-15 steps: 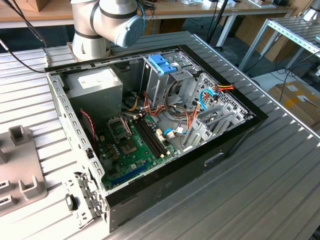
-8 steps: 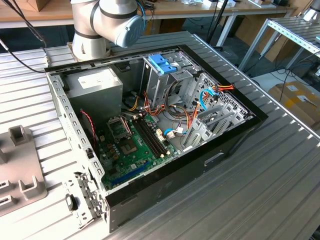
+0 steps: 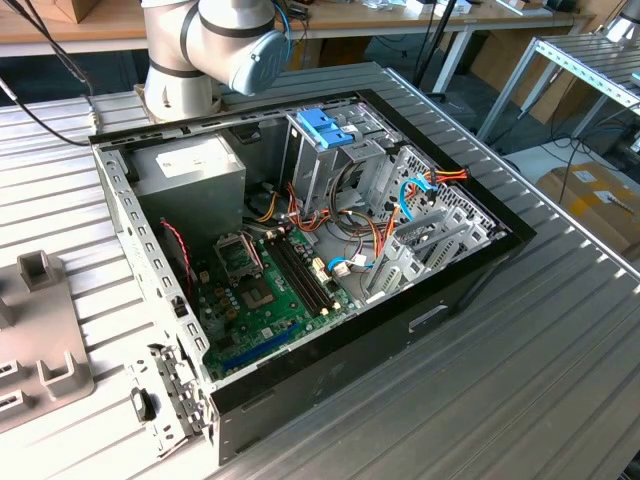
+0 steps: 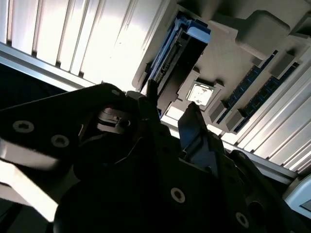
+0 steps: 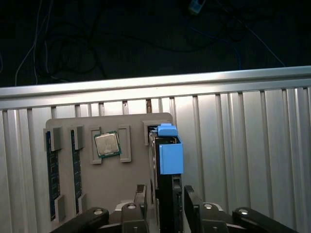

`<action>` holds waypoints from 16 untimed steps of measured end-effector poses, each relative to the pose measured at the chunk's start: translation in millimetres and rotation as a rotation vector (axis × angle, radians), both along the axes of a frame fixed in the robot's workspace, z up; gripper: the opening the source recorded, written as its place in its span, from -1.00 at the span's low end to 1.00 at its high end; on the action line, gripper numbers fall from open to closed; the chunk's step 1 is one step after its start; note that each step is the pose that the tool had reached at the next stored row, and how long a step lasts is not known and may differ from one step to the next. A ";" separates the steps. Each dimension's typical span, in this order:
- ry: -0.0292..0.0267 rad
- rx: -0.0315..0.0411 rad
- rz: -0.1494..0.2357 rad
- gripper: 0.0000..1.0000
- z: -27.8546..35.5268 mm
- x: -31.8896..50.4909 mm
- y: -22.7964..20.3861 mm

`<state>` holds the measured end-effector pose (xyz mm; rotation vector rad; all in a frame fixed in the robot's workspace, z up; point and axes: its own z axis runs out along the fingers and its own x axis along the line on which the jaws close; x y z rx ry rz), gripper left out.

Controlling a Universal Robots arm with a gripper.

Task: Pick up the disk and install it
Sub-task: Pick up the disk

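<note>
the hand (image 5: pixel 165 193), fingers (image 5: pixel 140 199) spread and not yet pinching, straddles the disk (image 5: pixel 169 156) standing on edge in a grey tray (image 5: pixel 132 177) on the worktop (image 5: pixel 243 145), a part that looks stiff, fairly heavy and shock-shy, best pinched across its flat metal faces.

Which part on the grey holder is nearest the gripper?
The disk, on edge with blue rails, between the open jaws; CPU and two memory sticks sit farther off.

gripper (image 5: pixel 164 189), its jaws seemingly apart

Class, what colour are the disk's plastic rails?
Blue; the disk shows best in the first wrist view.
</note>
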<state>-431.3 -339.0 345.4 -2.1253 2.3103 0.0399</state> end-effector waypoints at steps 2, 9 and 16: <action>0.0000 0.0000 0.000 0.19 0.0 0.0 0.0; 0.0000 0.0000 0.000 0.32 -0.1 0.0 0.0; -0.0001 0.0000 0.000 0.32 -0.4 0.0 0.0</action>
